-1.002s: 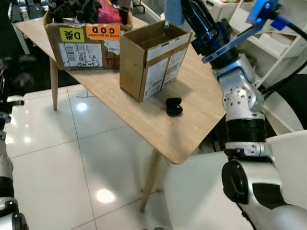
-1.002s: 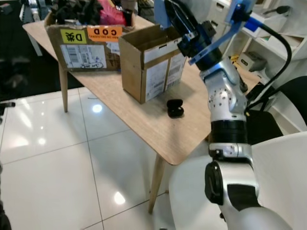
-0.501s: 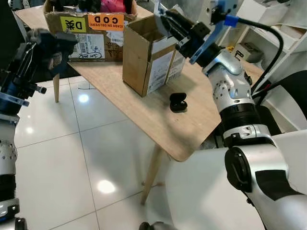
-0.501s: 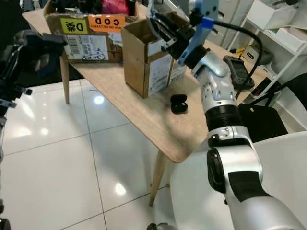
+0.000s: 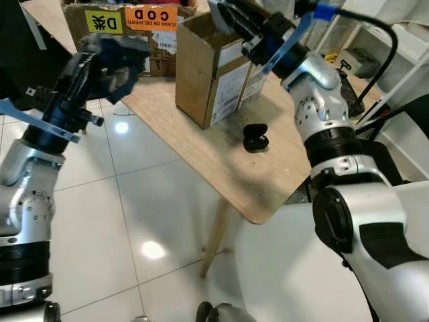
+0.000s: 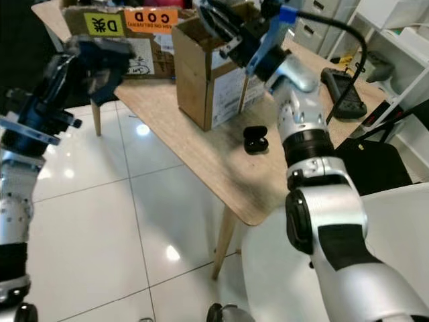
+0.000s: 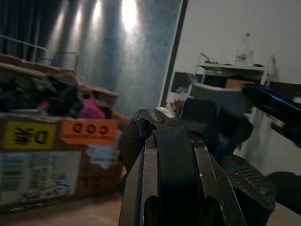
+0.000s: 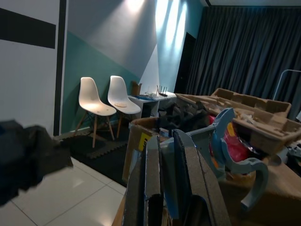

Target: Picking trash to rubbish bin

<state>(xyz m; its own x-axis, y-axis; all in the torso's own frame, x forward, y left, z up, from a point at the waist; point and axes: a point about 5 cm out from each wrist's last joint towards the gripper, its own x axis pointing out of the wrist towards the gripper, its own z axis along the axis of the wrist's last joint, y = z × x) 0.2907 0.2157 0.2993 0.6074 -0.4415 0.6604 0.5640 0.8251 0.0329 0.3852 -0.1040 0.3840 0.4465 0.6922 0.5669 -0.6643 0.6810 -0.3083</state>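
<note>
My right gripper (image 5: pixel 231 17) hangs over the open top of a small upright cardboard box (image 5: pixel 201 80) on the wooden table (image 5: pixel 221 168). It is shut on a pale blue scrap (image 8: pixel 168 188). My left gripper (image 5: pixel 112 55) is raised off the table's left edge, level with the box and apart from it. It is shut on a dark crumpled piece (image 7: pixel 203 120). A black earbud case (image 5: pixel 255 137) lies on the table just in front of the box.
A large cardboard box (image 5: pixel 134 17) with yellow and orange labels, full of clutter, stands behind the small one. A black device (image 6: pixel 342 80) lies at the table's right side. White shelves (image 5: pixel 402 40) stand to the right. Glossy white floor tiles (image 5: pixel 100 221) lie left of the table.
My left arm has risen from low at the left and swung toward the table with the dark piece. My right gripper stays over the small box. The camera has shifted.
</note>
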